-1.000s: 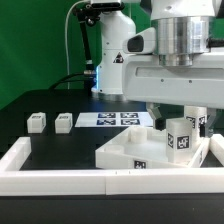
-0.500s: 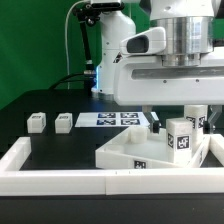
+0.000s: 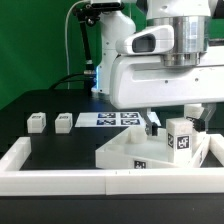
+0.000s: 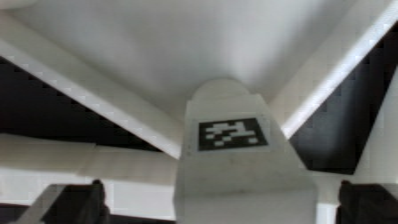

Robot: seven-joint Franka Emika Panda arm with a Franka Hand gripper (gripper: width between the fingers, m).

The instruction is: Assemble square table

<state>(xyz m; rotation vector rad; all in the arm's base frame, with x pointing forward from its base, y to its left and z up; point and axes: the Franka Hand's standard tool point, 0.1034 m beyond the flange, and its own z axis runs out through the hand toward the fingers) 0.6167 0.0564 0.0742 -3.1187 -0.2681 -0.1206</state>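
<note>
Shifted slightly sideways since a second ago, the wide, empty fingers [image 3: 153,124] straddle the short white block leg [image 3: 180,136] upright on the large white square plastic slab [image 3: 135,152] lying on the black desk [image 3: 60,145], so probably close centred and plumb before twisting.

Two loose legs [image 3: 37,122] [image 3: 64,121] at the exterior view's left, marker board [image 3: 118,119] beside them, tabletop [image 3: 125,152] before it.

Robotics lab, black table [image 3: 66,146], green backdrop [image 3: 30,50], marker board [image 3: 112,119] with tags
</note>
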